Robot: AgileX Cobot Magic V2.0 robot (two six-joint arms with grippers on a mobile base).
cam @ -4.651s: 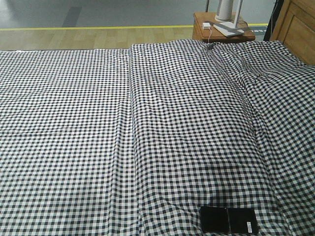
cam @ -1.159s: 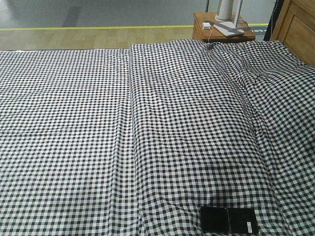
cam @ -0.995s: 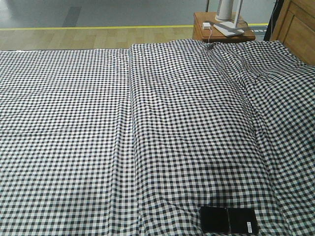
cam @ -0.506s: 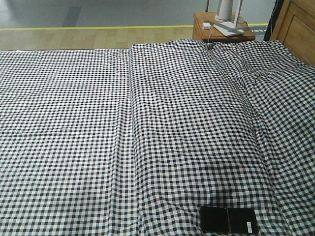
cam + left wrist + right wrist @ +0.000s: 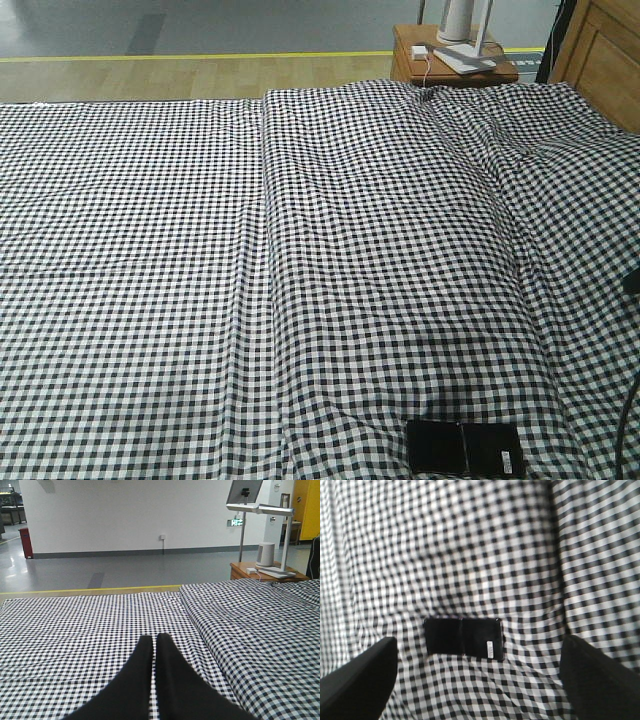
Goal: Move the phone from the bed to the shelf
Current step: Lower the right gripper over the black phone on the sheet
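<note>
The phone (image 5: 465,447) lies flat on the checked bed (image 5: 300,250) near its front edge, a black slab with a middle seam and a small white sticker. In the right wrist view the phone (image 5: 463,637) sits below and between the wide-apart black fingers (image 5: 360,680) of my right gripper (image 5: 479,645), which is open and hovering above it without touching. My left gripper (image 5: 154,640) is shut with nothing in it, held over the sheet (image 5: 75,630) left of a long fold. The shelf is past the bed's far right corner.
An orange-brown shelf (image 5: 455,60) with a white lamp base stands past the bed's far right corner, also in the left wrist view (image 5: 260,572). A wooden panel (image 5: 605,55) borders the bed's right side. A dark arm part (image 5: 632,282) and a cable show at the right edge.
A dark part of the right arm and a cable have come into the front view at the right edge. The phone has not moved.
</note>
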